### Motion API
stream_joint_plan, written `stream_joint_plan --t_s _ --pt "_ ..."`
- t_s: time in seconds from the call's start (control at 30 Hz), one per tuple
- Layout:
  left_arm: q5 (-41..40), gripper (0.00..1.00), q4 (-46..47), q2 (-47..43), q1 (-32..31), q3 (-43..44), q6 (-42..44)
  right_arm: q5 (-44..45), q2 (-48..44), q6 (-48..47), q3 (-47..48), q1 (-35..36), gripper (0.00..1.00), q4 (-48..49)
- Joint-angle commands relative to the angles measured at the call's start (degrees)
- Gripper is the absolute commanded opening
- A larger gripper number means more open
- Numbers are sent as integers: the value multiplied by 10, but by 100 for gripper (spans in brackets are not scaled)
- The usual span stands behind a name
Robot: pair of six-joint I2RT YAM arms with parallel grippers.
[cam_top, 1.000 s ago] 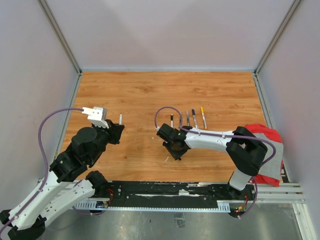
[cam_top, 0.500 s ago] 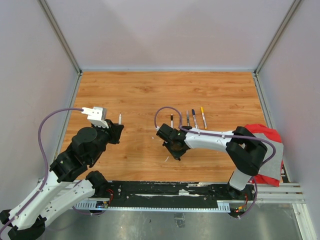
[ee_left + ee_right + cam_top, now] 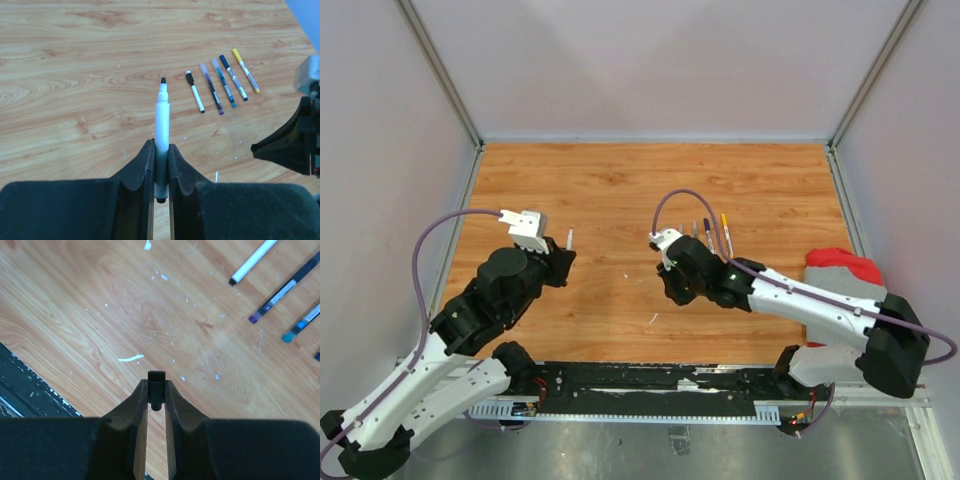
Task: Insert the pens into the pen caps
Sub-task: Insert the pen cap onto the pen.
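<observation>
Top external view is showing a wooden table (image 3: 620,190) taking up the floor of the walled cell. The left arm (image 3: 470,320) is leaning in from the near left corner, and the right arm (image 3: 810,300) is stretching in from the near right, so their ends are facing each other across the middle of the table, apart. A red cloth (image 3: 840,262) is lying at the right edge, partly behind the right arm.

Seen from the left wrist, the left gripper (image 3: 161,149) is clamping the lower barrel of a white pen (image 3: 162,117). The fingers are pressing on both sides of it, and the pen is sticking straight out past the fingertips with its dark tip bare and pointing away from the wrist, clear of the wood.

Beyond that tip and to its right, a row of pens (image 3: 224,83) is lying flat on the table. There are five of them side by side and roughly parallel, with a yellow-ended one at the far right of the row.

Seen from the right wrist, the right gripper (image 3: 156,392) is hanging above the boards with its fingers pinched on a black cap (image 3: 156,384). The piece is very small here, so it only appears to be a cap, and it is sitting right at the fingertips.

A white scrap (image 3: 131,358) is lying on the wood just beyond those fingertips, among paler specks.
</observation>
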Motion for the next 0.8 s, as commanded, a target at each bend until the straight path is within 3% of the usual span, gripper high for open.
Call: stream_joint_plan --t_s 0.0,0.17,0.33,0.47,0.77 --pt "34 0 44 5 4 -2 19 -65 -72 -16 -54 -39 1 124" --pt "47 1 81 21 4 -18 2 -140 -140 26 -132 -86 1 274" --pt "68 0 123 54 -2 -34 -22 -143 -187 85 -165 -121 1 307" --pt "40 0 151 72 -49 -43 -26 -140 -218 160 -202 -145 1 332" --pt "4 1 244 93 -150 -93 -75 -113 -274 236 -300 -150 0 498"
